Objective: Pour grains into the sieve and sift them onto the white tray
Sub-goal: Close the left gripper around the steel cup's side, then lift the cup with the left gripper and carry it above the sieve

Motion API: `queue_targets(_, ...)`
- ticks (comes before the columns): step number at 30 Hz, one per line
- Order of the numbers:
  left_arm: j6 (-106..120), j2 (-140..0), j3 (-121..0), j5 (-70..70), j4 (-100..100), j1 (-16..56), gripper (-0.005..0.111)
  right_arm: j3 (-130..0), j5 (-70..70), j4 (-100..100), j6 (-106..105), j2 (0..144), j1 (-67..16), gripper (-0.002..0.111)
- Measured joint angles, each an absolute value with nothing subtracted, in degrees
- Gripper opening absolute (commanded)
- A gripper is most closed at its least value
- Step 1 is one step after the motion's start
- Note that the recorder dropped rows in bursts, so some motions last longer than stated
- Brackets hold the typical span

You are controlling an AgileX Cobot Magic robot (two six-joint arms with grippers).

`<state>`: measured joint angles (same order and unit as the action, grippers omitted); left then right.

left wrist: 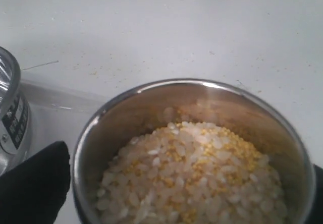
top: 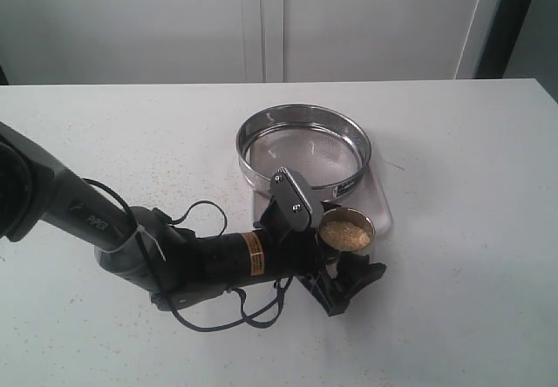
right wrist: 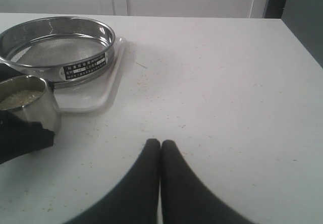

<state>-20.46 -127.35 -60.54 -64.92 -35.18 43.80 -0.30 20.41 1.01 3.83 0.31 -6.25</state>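
The left gripper (top: pixel 336 234) is seen spread as wide as it goes, its black fingers (left wrist: pixel 35 188) set on either side of a small rounded steel cup (top: pixel 346 230). The cup is bracketed, but no firm pinch can be made out. The cup stands upright, its mouth upward, and is filled well up with the grains (left wrist: pixel 186 173), fine golden-yellow ones mixed with coarser pale whitish ones. None is seen in the sieve.

Outward from the cup, the wide round shallow steel sieve (top: pixel 301 147) is found just beside it, on the side away from the exterior camera. So the sieve lies beyond the cup and a little to the left in that view. The sieve rests on the flat white rectangular tray (top: pixel 377 197), and the cup is placed at the tray's near edge. Whether it stands on the rim or just off it cannot be told.

The coming move is judged to turn on that short line. Once clamped, the cup must be lifted clear of the shiny rim wall and tipped away toward the mesh.

The left arm is plainly the nearer. The right gripper (right wrist: pixel 160 151) is held closed and empty, well apart over the bare white table (top: pixel 471 230).
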Motion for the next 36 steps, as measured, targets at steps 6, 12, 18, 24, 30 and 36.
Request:
queue_targets(6,-20.46,-127.35,-60.54,-64.92,-34.21,43.8,0.105,-0.3,20.41,1.01,3.83,0.31,-6.25,0.0)
queue_targets(12,-20.46,-127.35,-60.54,-64.92,-34.21,43.8,0.105,-0.3,20.41,1.01,3.83,0.31,-6.25,0.0)
queue_targets(18,-20.46,-127.35,-60.54,-64.82,-34.17,43.8,0.08,-0.3,20.41,1.01,3.83,0.31,-6.25,0.0)
queue_targets(24,-20.46,-127.35,-60.54,-64.7,-34.17,43.8,0.025,-0.3,20.41,1.01,3.83,0.31,-6.25,0.0)
queue_targets(30,-20.46,-127.35,-60.54,-64.7,-34.17,43.8,0.0,-0.3,20.41,1.01,3.83,0.31,-6.25,0.0)
queue_targets(36,-20.46,-127.35,-60.54,-64.61,-34.17,43.8,0.0,-0.3,20.41,1.01,3.83,0.31,-6.25,0.0)
